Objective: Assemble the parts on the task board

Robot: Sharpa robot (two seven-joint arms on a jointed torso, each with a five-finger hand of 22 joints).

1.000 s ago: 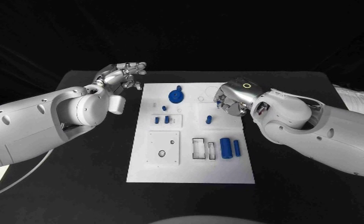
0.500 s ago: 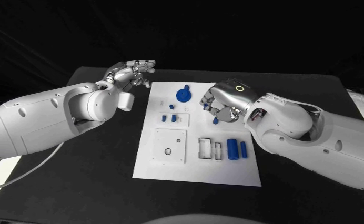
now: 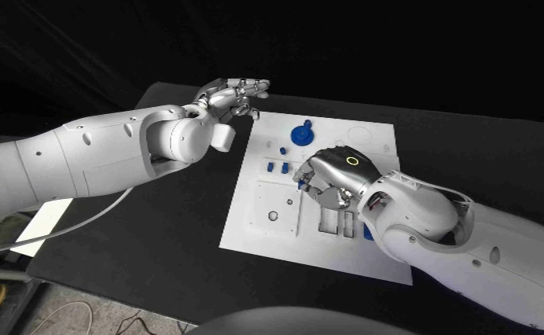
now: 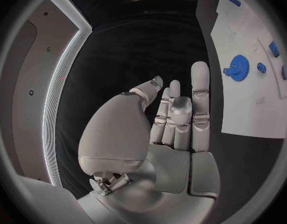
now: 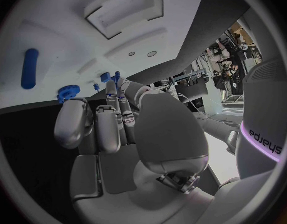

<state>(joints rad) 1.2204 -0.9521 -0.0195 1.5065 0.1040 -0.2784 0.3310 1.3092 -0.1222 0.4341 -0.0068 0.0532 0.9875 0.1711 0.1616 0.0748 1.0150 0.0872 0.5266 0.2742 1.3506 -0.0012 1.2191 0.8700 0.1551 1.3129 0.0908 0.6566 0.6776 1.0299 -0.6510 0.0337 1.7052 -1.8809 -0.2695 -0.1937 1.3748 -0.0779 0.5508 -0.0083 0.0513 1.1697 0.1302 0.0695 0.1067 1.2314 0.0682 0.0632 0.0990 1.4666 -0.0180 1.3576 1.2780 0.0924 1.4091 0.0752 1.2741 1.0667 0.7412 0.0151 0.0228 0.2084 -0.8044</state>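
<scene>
Right hand (image 3: 331,174) shifted, fingers (image 5: 112,119) curled

This looks like a robotics lab set up for recording. A black desk (image 3: 170,225) stands before a plain black backdrop (image 3: 340,20), and a white task board (image 3: 255,229) lies squarely in its middle like a test fixture. A grey cable (image 3: 68,225) runs down past the desk's edge to the floor. The right wrist view catches racks of equipment (image 5: 227,59) at the room's edge, and the left wrist view a lit strip (image 4: 59,89) along a wall panel.
</scene>
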